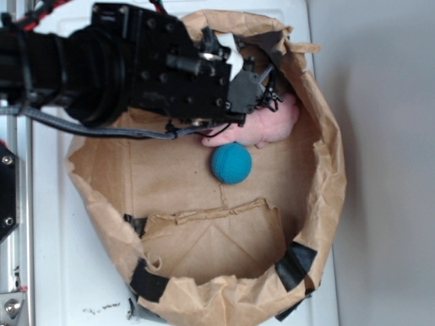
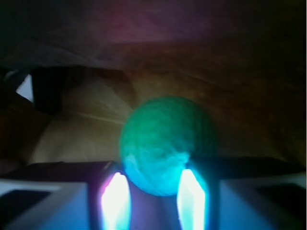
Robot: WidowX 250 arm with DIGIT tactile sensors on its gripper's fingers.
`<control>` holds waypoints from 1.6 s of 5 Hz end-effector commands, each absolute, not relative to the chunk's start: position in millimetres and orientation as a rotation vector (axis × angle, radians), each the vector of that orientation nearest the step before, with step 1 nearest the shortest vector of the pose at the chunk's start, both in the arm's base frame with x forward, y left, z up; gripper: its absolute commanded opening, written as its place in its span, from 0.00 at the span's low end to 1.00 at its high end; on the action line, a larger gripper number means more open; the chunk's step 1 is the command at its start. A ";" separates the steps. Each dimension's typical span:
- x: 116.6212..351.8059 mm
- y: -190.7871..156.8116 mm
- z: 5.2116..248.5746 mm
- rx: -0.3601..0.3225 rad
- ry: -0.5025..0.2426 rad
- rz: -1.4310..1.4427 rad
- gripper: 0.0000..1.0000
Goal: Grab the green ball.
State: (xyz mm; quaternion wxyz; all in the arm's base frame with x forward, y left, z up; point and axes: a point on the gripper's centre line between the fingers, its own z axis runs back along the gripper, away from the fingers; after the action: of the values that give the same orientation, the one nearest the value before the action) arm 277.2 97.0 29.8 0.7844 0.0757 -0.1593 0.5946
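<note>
While the black arm reaches in from the left over the torn brown paper bag, its claw sits low at the bag's upper inner corner, just above the pink plush bunny; from the exterior view the fingertips are lost among the dark parts and the paper rim, so the gap between them cannot be read there. The wrist view settles it: the green ball fills the middle of the picture, beyond the two fingers, which glow with a bright blue-white glare on either side of its lower half. The claw is narrowed to about the width of the ball, with both fingers short of it, so it is not clamped on the ball, though the glare blurs the exact lines of the fingertips. Behind the ball lie the tan paper of the bag's inner wall and dark shadow. In the exterior view the green ball itself looks teal-blue. The teal-blue ball rests apart on the bag's floor, just below the bunny, untouched by the claw. The bag lies on a white table
</note>
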 end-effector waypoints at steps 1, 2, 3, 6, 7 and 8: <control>266.3 94.4 38.9 0.100 -0.422 1.192 0.00; 262.7 93.4 38.7 0.093 -0.434 1.175 0.00; 262.9 93.3 37.1 0.087 -0.444 1.160 0.00; 263.3 99.2 84.3 0.036 -0.322 1.146 0.00; 267.1 98.2 108.0 0.029 -0.257 1.137 0.00; 269.2 97.6 114.8 0.022 -0.241 1.140 0.00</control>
State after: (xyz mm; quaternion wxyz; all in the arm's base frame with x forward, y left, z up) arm 266.2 86.2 97.4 0.8432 0.0238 -0.0834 0.5305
